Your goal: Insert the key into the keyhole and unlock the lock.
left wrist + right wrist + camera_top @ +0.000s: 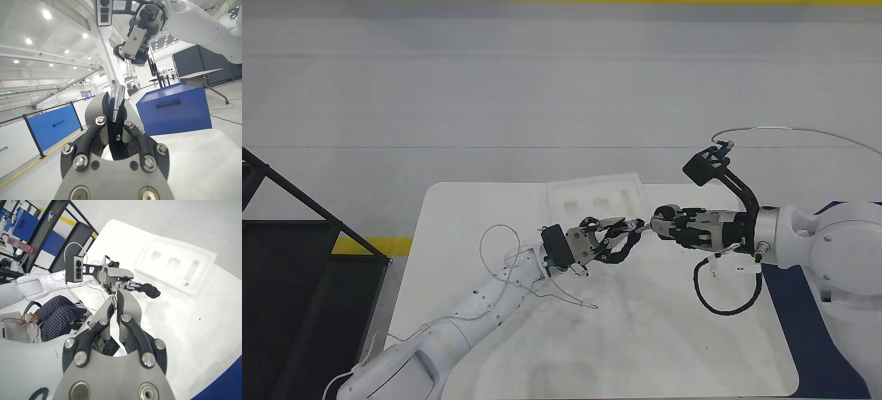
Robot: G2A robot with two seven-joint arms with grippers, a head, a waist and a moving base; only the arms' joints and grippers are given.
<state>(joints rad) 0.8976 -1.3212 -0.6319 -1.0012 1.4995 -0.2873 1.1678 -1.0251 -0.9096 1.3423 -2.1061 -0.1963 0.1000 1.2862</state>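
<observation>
Left gripper [114, 103] clamps chrome lock [117, 94] | right gripper [115, 297] pinches key [129, 68], tip near keyhole [119, 286], not inserted | risk: slight misalignment could jam key against lock face.

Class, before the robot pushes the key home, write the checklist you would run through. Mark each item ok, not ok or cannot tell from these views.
1. Lock held firmly: ok, the left gripper is shut on it.
2. Key held firmly: ok, the right gripper is shut on it.
3. Keyhole turned toward the key: ok, the lock's end face looks at the right gripper.
4. Key tip entered: not ok, a gap shows in the left wrist view.
5. Blade turned to match the slot: cannot tell.
6. Foam tray out of the way: ok, it lies apart from both grippers.
</observation>
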